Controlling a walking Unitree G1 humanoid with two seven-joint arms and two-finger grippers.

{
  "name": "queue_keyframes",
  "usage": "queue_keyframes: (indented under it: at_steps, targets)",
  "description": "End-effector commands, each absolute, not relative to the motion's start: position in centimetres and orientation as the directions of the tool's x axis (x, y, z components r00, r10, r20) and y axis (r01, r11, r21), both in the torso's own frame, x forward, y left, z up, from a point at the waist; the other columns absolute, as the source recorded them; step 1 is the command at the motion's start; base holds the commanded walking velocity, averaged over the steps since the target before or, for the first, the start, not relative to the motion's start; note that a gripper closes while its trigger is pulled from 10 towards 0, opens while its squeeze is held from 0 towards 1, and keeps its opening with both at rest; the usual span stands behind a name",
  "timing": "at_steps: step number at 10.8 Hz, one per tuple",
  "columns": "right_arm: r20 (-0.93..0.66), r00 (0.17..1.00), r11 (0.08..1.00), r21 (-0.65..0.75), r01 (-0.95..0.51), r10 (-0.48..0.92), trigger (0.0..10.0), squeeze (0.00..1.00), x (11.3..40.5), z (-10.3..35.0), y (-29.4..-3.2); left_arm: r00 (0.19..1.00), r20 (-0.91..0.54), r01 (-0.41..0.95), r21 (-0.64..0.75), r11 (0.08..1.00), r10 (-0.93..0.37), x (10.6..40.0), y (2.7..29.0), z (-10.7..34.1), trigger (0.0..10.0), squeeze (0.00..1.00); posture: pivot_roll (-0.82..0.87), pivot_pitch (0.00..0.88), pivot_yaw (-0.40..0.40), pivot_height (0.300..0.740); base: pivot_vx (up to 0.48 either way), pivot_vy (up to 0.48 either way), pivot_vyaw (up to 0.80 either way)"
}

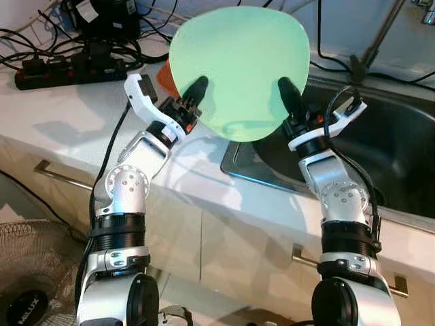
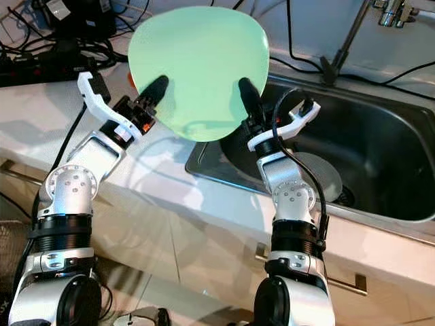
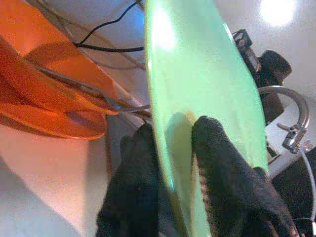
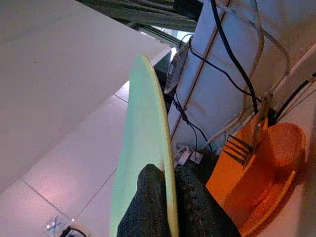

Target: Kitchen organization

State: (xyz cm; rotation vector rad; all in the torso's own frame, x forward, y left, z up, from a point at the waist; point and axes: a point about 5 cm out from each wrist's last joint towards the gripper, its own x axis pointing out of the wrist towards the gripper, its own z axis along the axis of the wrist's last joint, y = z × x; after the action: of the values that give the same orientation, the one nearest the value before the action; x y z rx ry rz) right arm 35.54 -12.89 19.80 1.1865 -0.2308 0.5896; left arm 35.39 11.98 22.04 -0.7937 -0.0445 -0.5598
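Jaws of left gripper (image 1: 194, 95) and right gripper (image 1: 291, 102) pinch 1 green plate (image 1: 238, 68) upright between counter and sink (image 1: 380, 149); placement likely follows.

Green plate (image 1: 238, 68): smooth plastic look, satin sheen, glare spot in left wrist view. Orange dish (image 4: 269, 182), lower right in right wrist view: glossy plastic. Fork (image 4: 247, 143) on it: metal. Sink (image 2: 380, 156), right of frame: brushed steel, dull reflections. Countertop (image 1: 81, 115): pale, smooth, semi-gloss. Gripper fingers (image 3: 222, 173): black, matt, rough-textured.

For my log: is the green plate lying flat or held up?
Held up on edge: the left gripper and right gripper pinch the green plate above the counter.
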Motion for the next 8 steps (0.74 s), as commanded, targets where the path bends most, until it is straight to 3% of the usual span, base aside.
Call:
queue_keyframes:
  at_steps: [1,5,6,8]
  targets:
    - [0.522,0.814,0.249,0.778,-0.577,0.255,0.0,0.00,35.6,21.5,-13.8,0.853,0.219,0.488,-0.655,0.577,-0.473,35.4,11.6,21.8,10.0,1.00,0.11,0.058,-0.016,0.740,0.000,0.000,0.00]
    - [0.522,0.852,0.246,0.822,-0.513,0.032,0.0,0.00,36.5,22.5,-17.9,0.841,0.212,0.505,-0.639,0.581,-0.498,35.1,11.1,21.5,10.0,1.00,0.10,0.056,-0.013,0.740,0.000,0.000,0.00]
    - [0.526,0.850,0.251,0.824,-0.508,-0.005,0.0,0.00,36.6,22.8,-18.8,0.832,0.214,0.517,-0.635,0.574,-0.512,35.0,11.0,21.6,10.0,0.00,0.10,0.056,-0.011,0.740,0.000,0.000,0.00]
    - [0.513,0.852,0.294,0.834,-0.467,-0.100,0.0,0.00,36.7,23.2,-21.2,0.828,0.190,0.527,-0.588,0.614,-0.528,34.7,10.8,21.4,10.0,0.00,0.10,0.056,-0.011,0.740,0.000,0.000,0.00]
